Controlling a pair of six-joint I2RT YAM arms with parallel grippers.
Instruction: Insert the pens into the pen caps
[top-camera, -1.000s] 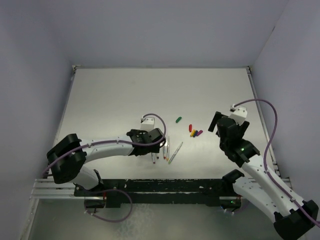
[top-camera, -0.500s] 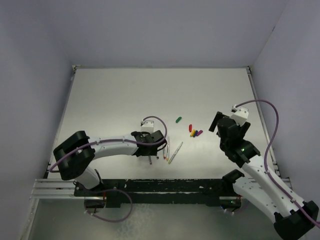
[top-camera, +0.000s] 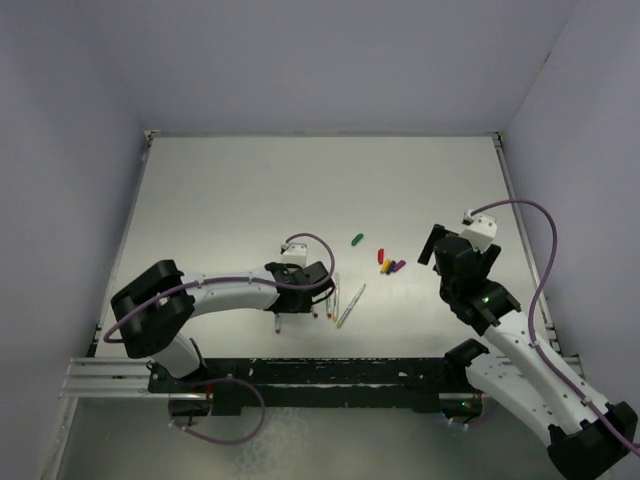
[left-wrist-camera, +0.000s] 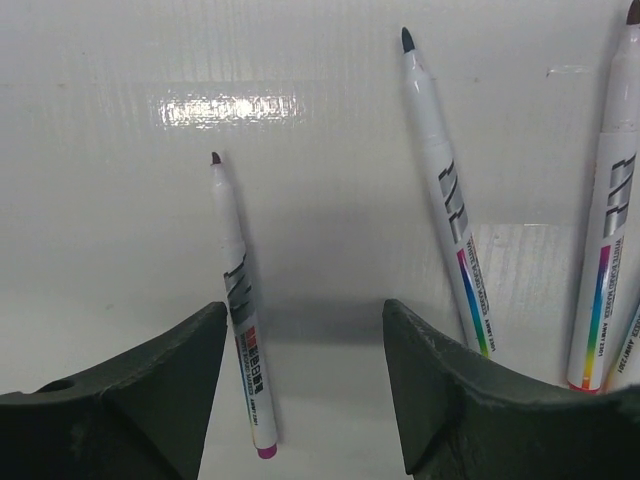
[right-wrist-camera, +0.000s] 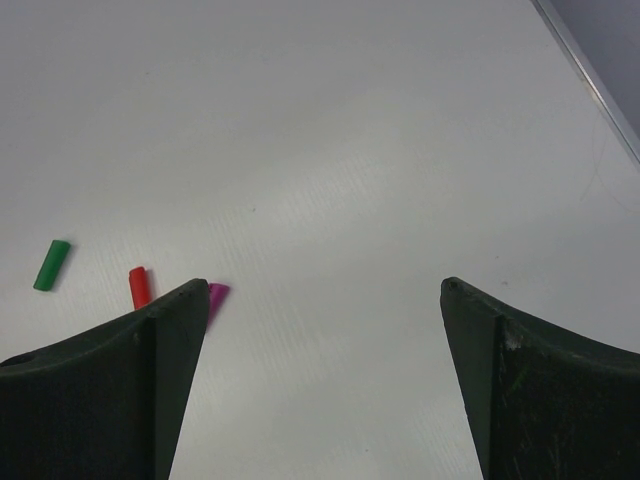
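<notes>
A thin white marker pen (left-wrist-camera: 238, 300) with a dark tip lies between the parted jaws of the left gripper (left-wrist-camera: 302, 330), close against one finger; the right gripper (right-wrist-camera: 322, 300) gapes wide, empty.

We see a glossy white table (left-wrist-camera: 120, 250), faintly ribbed. The pens (left-wrist-camera: 238, 290) have smooth plastic barrels with printed labels. The green cap (right-wrist-camera: 52, 264) looks plastic, perhaps matt. The left gripper (left-wrist-camera: 302, 305) has dark, matt fingers (left-wrist-camera: 130, 400).
</notes>
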